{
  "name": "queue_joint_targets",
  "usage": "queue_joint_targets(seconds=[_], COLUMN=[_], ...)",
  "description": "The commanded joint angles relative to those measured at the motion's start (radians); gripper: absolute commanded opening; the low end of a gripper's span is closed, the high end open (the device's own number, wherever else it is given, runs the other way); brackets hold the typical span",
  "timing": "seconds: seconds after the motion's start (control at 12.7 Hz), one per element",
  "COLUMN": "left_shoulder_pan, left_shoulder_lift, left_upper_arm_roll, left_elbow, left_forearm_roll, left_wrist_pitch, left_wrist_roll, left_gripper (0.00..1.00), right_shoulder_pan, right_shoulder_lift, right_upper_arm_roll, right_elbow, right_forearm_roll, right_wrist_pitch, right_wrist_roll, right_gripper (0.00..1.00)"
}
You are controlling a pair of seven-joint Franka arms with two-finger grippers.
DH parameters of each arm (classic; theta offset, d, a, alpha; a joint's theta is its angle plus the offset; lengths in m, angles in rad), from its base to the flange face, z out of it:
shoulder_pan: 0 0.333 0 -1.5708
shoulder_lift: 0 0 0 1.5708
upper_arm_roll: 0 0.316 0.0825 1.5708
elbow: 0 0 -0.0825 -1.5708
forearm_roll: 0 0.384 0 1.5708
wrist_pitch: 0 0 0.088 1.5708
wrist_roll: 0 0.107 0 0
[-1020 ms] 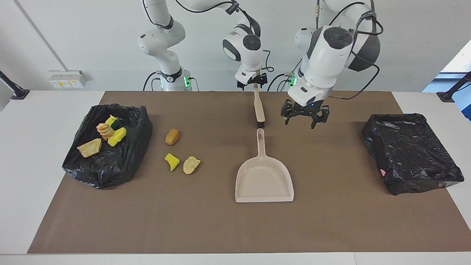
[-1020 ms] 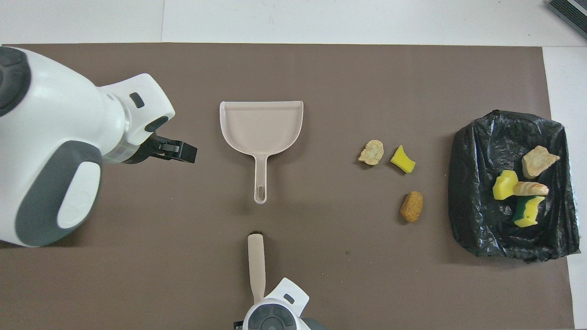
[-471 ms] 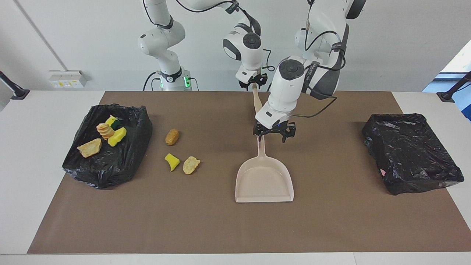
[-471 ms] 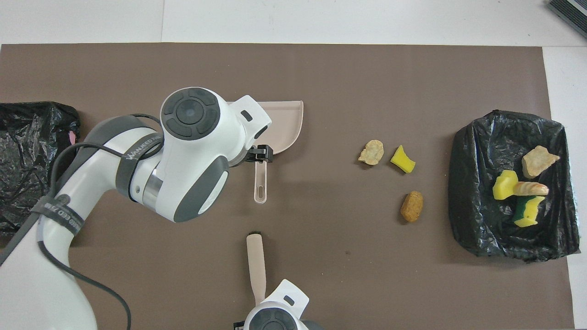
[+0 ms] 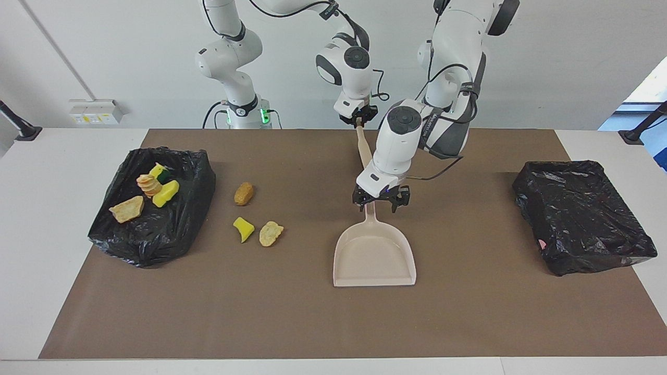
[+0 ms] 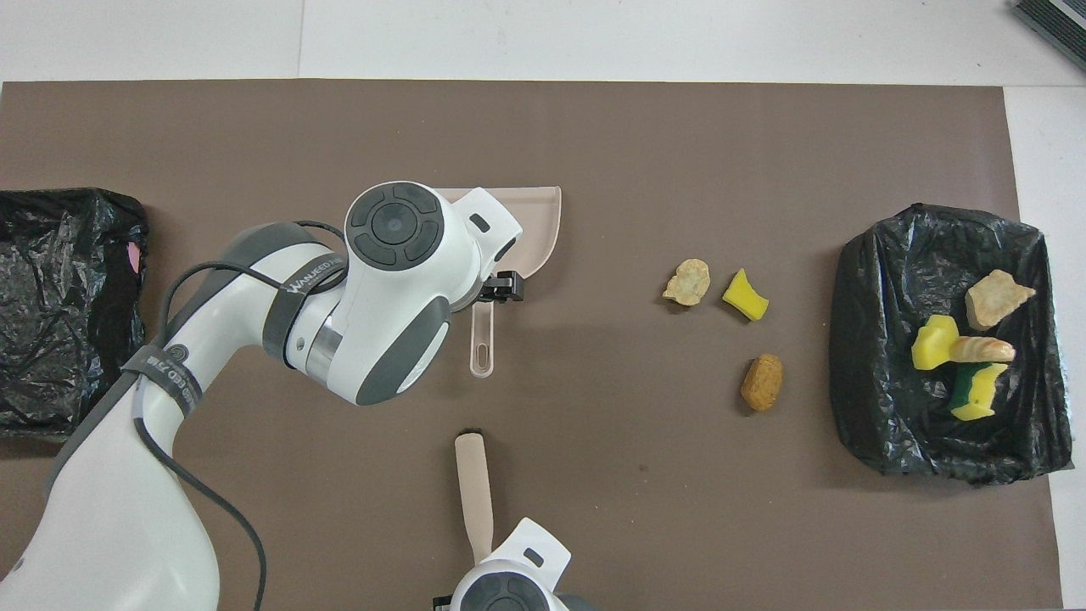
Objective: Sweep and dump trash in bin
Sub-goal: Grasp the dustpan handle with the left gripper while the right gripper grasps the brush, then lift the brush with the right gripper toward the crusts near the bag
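- The left gripper (image 5: 373,201), jaws spread wide, hovered above the handle of the dustpan (image 5: 374,251) without gripping it.
- That handle ran toward the robots, the pan's mouth away.
- The right gripper (image 5: 359,117) was clamped on the brush (image 5: 364,147).
- Three loose trash scraps (image 5: 257,214) lay toward the right arm's end, beside the bin (image 5: 194,203).

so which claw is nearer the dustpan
Left. The left claw is above the beige dustpan, open over its handle where it meets the pan. The right claw is shut on the brush, above the mat near the robots' edge.
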Motion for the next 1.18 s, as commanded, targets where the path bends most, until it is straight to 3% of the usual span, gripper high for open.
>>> queue_joint_targets(seconds=[0.0, 0.16, 0.24, 0.31, 0.39, 0.55, 0.71, 0.78, 0.94, 1.1], left_shoulder_pan=[-0.007, -0.007, -0.005, -0.005, -0.005, -0.005, -0.008, -0.007, -0.007, 0.004], left_shoulder_lift=[0.025, 0.027, 0.028, 0.028, 0.028, 0.027, 0.027, 0.024, 0.013, -0.017], left_upper_arm_roll=[-0.001, -0.001, -0.001, -0.001, -0.001, -0.001, -0.001, -0.001, 0.001, 0.001], left_elbow=[-0.022, -0.015, -0.013, -0.009, -0.009, -0.01, -0.01, -0.009, -0.009, 0.002], left_forearm_roll=[0.054, 0.068, 0.068, 0.071, 0.071, 0.071, 0.071, 0.074, 0.074, 0.073], left_wrist_pitch=[0.053, 0.052, 0.053, 0.053, 0.044, 0.043, 0.033, 0.032, 0.014, -0.051], left_wrist_roll=[-0.062, -0.08, -0.08, -0.078, -0.075, -0.07, -0.066, -0.063, -0.008, 0.092], left_gripper=[1.0, 0.95, 0.83, 0.58, 0.43, 0.29, 0.24, 0.15, 0.07, 0.04], right_shoulder_pan=[-0.006, -0.009, -0.017, -0.031, -0.045, -0.084, -0.141, -0.178, -0.218, -0.235], right_shoulder_lift=[0.001, 0.003, -0.009, -0.024, -0.053, -0.106, -0.162, -0.189, -0.221, -0.241], right_upper_arm_roll=[-0.004, -0.008, -0.011, -0.015, -0.015, -0.015, -0.015, -0.015, -0.015, -0.016], right_elbow=[0.011, 0.041, 0.055, 0.063, 0.064, 0.065, 0.063, 0.064, 0.065, 0.065], right_forearm_roll=[0.02, 0.007, 0.005, 0.0, 0.0, -0.03, -0.043, -0.044, -0.072, -0.125], right_wrist_pitch=[-0.004, -0.079, -0.123, -0.163, -0.196, -0.28, -0.364, -0.412, -0.478, -0.523], right_wrist_roll=[-0.015, -0.018, -0.018, -0.018, -0.021, -0.022, -0.061, -0.096, -0.137, -0.148], right_gripper=[0.0, 0.0, 0.0, 0.0, 0.0, 0.0, 0.0, 0.0, 0.0, 0.0])
